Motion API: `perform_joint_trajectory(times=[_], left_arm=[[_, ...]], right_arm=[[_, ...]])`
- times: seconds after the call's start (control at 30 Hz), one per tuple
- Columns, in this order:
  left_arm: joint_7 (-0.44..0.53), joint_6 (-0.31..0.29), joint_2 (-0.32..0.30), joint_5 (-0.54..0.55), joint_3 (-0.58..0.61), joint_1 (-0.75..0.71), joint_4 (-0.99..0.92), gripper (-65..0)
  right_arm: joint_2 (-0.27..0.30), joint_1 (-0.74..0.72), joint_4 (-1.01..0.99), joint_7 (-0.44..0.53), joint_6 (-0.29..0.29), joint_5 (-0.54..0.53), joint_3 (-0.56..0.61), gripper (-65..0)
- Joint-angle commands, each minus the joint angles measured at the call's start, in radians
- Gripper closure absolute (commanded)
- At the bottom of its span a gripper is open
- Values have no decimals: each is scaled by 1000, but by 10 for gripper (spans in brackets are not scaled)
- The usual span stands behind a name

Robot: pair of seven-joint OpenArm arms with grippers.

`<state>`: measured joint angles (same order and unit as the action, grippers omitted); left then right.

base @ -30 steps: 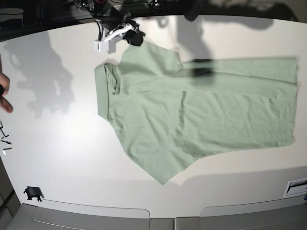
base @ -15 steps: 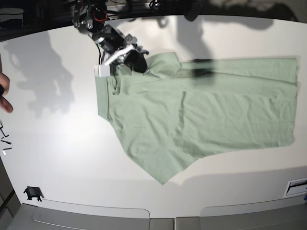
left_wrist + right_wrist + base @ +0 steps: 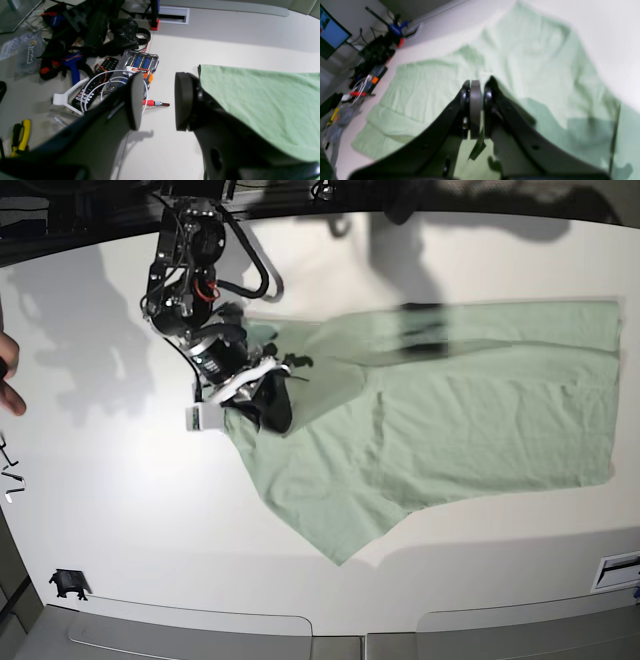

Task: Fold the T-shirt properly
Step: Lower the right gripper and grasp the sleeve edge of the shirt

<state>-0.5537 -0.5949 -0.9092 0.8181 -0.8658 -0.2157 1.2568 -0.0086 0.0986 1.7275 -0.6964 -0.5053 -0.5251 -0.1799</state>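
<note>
Your right gripper point(image 3: 476, 86) is closed on the shirt point(image 3: 460, 420), pinching its cloth near the collar end. The shirt lies on the white table point(image 3: 120, 510). Your left gripper point(image 3: 156, 100) is half open and holds nothing, just beside the shirt's edge.

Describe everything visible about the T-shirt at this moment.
The T-shirt is a plain pale mint-green short-sleeved shirt, apparently soft cotton, lying mostly flat on the white table. Its hem points toward the base view's right and one sleeve sticks out toward the near edge. The far sleeve is lifted and drawn over the body by the right pincer, which is shut on the fabric. The far edge lies in a folded strip. The left pincer hangs open off the hem corner, not touching it.
</note>
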Motion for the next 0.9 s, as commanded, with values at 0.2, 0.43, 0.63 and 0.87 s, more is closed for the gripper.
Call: perform_joint_trajectory(times=[0.2, 0.43, 0.63, 0.87], left_arm=[[24, 0, -36, 20, -11, 8, 14, -194], [23, 0, -36, 20, -11, 8, 14, -194], [23, 0, -36, 20, -11, 8, 14, -194], [12, 0, -36, 21, -11, 8, 14, -194]], right_arm=[[0, -55, 15, 65, -11, 32, -2, 0], [0, -54, 15, 72, -11, 32, -2, 0], [0, -54, 15, 75, -10, 32, -2, -254], [0, -55, 15, 94, -10, 32, -2, -313]])
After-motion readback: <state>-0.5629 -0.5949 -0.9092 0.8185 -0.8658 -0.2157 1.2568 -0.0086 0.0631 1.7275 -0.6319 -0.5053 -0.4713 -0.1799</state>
